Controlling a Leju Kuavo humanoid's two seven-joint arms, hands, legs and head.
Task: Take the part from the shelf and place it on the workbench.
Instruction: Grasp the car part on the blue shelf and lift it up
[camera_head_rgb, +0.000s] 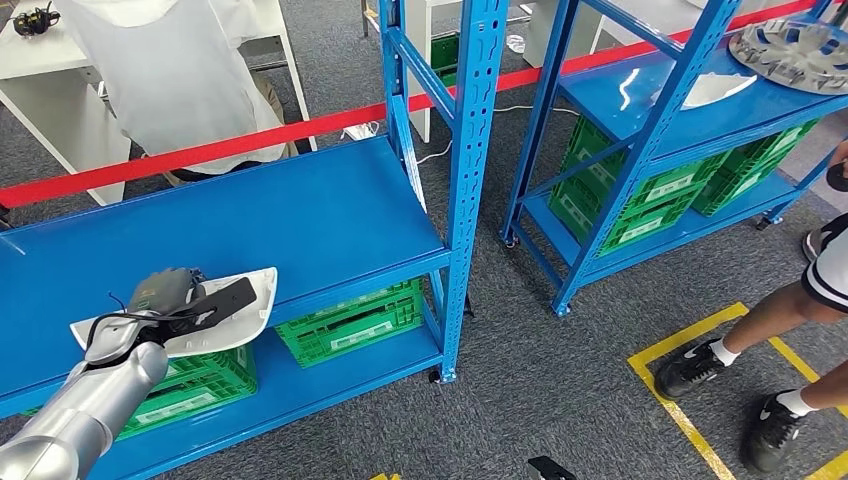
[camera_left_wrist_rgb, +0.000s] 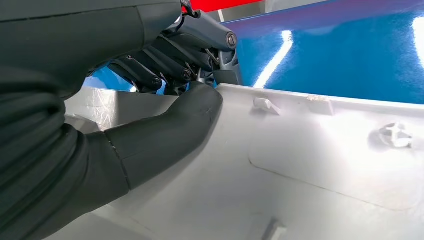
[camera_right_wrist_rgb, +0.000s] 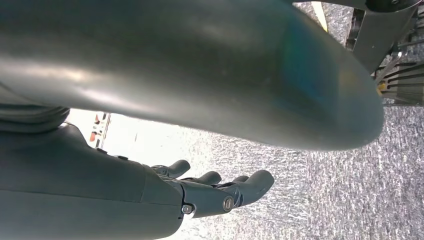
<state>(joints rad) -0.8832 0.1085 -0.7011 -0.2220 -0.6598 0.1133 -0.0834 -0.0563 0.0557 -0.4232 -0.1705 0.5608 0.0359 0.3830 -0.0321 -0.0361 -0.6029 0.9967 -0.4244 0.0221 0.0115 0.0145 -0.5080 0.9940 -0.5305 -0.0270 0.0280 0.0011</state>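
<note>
Currently: left hand grips white part at shelf edge

Left side first: left hand (camera_head_rgb: 165, 295) holds the white part (camera_head_rgb: 250, 300), a flat curved plastic panel, at the front edge of the blue shelf (camera_head_rgb: 300, 215). Left wrist view: thumb pressed on the panel's inner face (camera_left_wrist_rgb: 300, 165), dark fingers (camera_left_wrist_rgb: 200, 45) wrapped over its rim, blue board behind. Part overhangs the shelf's front lip, tilted a little. Green crates (camera_head_rgb: 350, 320) sit on the lower level under it. Behind the shelf, red barrier tape (camera_head_rgb: 250, 140) and a white table (camera_head_rgb: 60, 60). Further right, a second blue rack (camera_head_rgb: 650, 110) with more green crates, a silver wheel cover (camera_head_rgb: 795, 50) on top. Far right, a person's legs (camera_head_rgb: 760, 320) by yellow floor tape (camera_head_rgb: 690, 340). Right hand (camera_right_wrist_rgb: 215, 192) hangs over grey carpet, fingers loosely apart, holding nothing.
</note>
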